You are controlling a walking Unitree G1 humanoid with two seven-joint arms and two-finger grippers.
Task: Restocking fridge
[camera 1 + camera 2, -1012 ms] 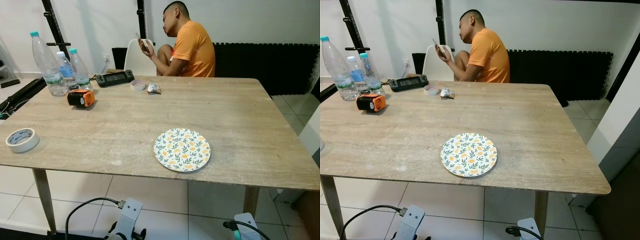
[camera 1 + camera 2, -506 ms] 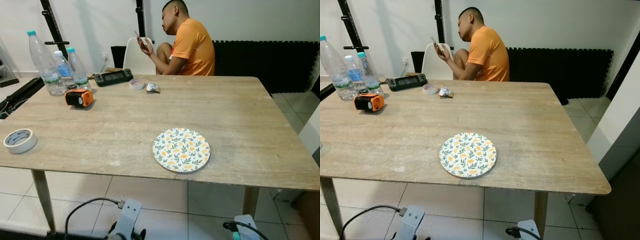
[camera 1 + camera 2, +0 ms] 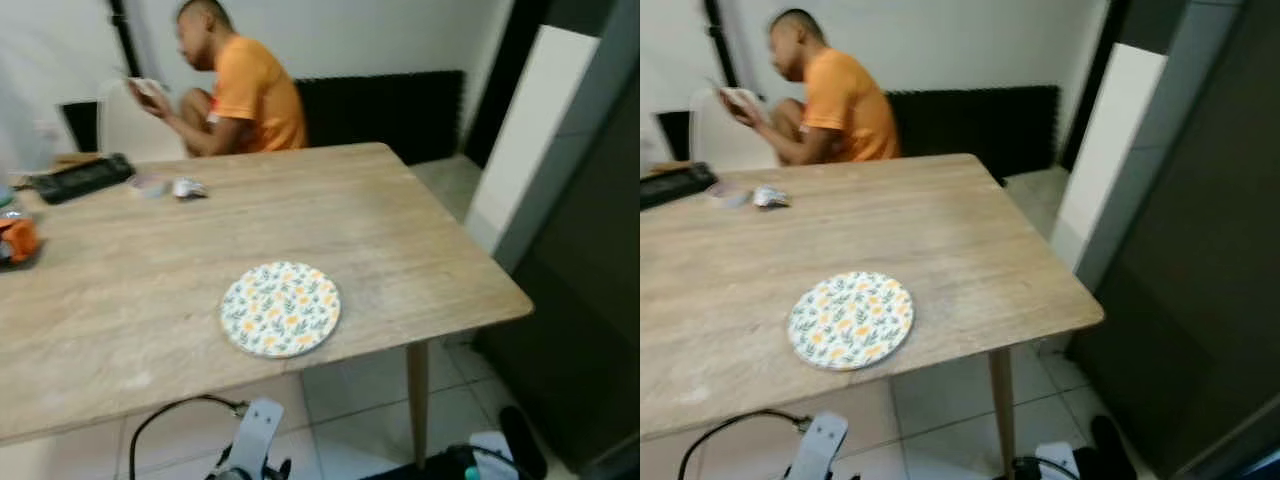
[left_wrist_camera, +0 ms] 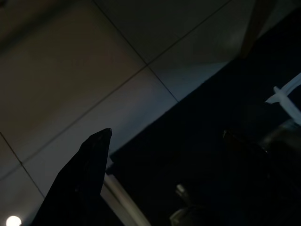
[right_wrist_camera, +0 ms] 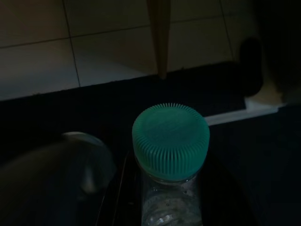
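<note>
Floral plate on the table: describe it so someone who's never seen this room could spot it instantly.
Start at the big wooden table, with a person in an orange shirt seated at its far side. The floral plate lies flat near the table's front edge, apart from the small items at the far end. It is the only round, patterned thing there: white with orange fruit and green leaves.

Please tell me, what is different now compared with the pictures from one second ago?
The camera has turned to the robot's right: the whole scene slid left, and a dark tall surface now shows on the right. Nothing on the table moved; the floral plate lies as before, and the person is seated as before. The right gripper carries a green-capped bottle.
</note>
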